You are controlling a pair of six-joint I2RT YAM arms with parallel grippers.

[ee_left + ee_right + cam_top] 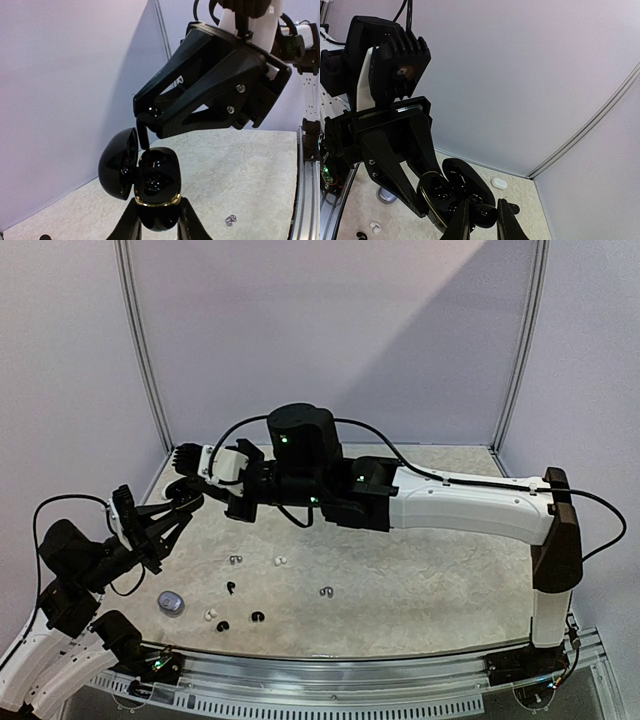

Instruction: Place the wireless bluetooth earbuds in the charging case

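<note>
My left gripper (159,212) is shut on the base of a black charging case (157,172) with a gold rim, held upright above the table, its lid (117,162) swung open to the left. My right gripper (484,211) is shut on a black earbud (486,216) and reaches in nearly level from the right, its fingertips (144,131) at the far rim of the open case (437,192). In the top view the two grippers meet at the far left (190,490). Loose buds lie on the table: silvery (235,560), white (279,561), silvery (325,592), black (258,617).
A silvery-grey pebble case (171,601) lies at the near left. A white case (499,183) lies by the left wall. More buds lie near the front: black (231,587), white (210,615), black (221,625). A silvery bud (230,219) lies right of the held case.
</note>
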